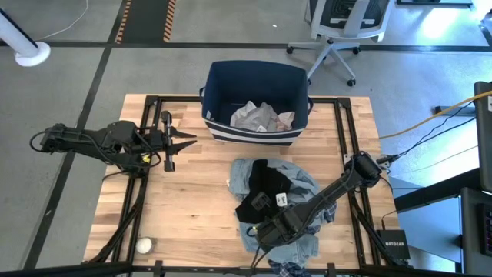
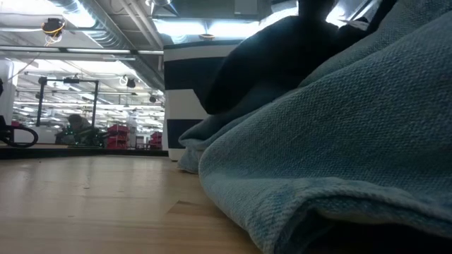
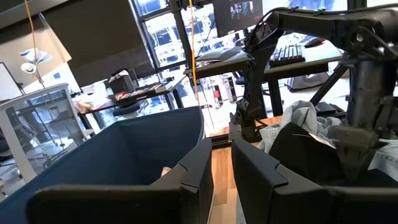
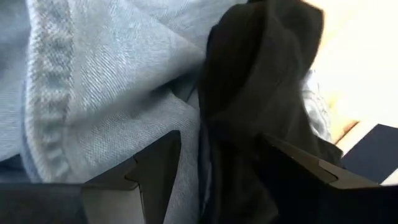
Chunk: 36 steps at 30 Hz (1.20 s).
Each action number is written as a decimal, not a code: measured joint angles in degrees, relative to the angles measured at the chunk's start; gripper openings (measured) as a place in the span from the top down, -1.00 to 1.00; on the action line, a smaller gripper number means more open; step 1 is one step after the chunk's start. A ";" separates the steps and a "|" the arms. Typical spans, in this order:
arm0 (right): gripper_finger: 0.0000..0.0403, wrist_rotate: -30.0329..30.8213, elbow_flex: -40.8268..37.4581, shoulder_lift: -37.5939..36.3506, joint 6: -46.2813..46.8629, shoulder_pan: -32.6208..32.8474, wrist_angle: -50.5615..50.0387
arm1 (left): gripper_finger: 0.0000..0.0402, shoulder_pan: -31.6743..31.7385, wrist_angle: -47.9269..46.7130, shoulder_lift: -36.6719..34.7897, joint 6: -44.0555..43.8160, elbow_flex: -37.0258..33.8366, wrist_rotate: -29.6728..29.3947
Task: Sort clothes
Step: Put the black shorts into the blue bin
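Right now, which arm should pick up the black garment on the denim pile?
The right. Its claw is down on the pile, open fingers straddling the black fabric garment lying on the grey-blue denim garment. The left claw waits apart, open, beside the navy fabric bin.

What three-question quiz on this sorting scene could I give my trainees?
1. True or false: the bin already holds a white garment.
2. Which gripper is down at the clothes pile? A) left B) right
3. Fill in: the black garment lies on top of the ____ one.

Key: 1. True. 2. B: the right gripper is at the pile, fingers open around black cloth; the left gripper waits open beside the bin. 3. denim.
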 joint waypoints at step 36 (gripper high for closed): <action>-0.17 4.70 3.82 0.00 -0.05 -2.68 1.89 | 0.71 0.00 -0.13 0.00 0.02 0.01 0.00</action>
